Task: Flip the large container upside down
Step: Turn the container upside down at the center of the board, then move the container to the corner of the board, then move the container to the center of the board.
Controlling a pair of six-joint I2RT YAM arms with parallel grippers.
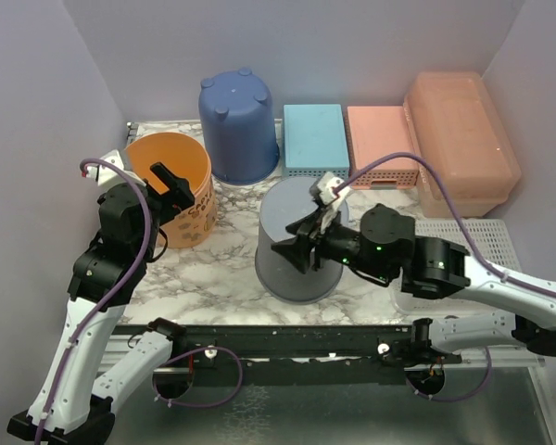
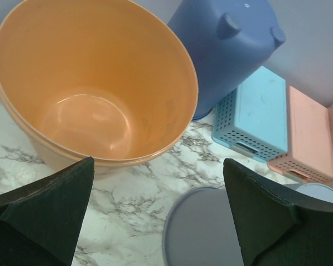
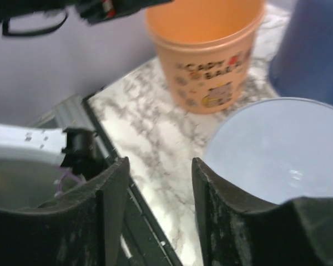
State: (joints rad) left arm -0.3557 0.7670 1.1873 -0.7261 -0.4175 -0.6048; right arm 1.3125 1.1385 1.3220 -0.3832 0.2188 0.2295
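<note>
A translucent peach-orange rectangular box with a lid stands at the back right of the marble table, untouched. My right gripper (image 1: pixel 294 252) (image 3: pixel 160 183) hovers over the near-left rim of the large container, a grey-blue round tub (image 1: pixel 292 255) (image 3: pixel 277 149) that stands base up. Its jaws are apart and only marble shows between them. My left gripper (image 1: pixel 171 185) (image 2: pixel 155 221) is open beside the orange bucket (image 1: pixel 171 176) (image 2: pixel 94 83) and holds nothing.
A dark blue tub (image 1: pixel 236 125) stands base up at the back. Beside it lie a light blue basket (image 1: pixel 313 137) and a pink perforated basket (image 1: pixel 382 146). A white perforated tray (image 1: pixel 486 236) sits under the right arm. The table's near edge is a black rail (image 1: pixel 287 338).
</note>
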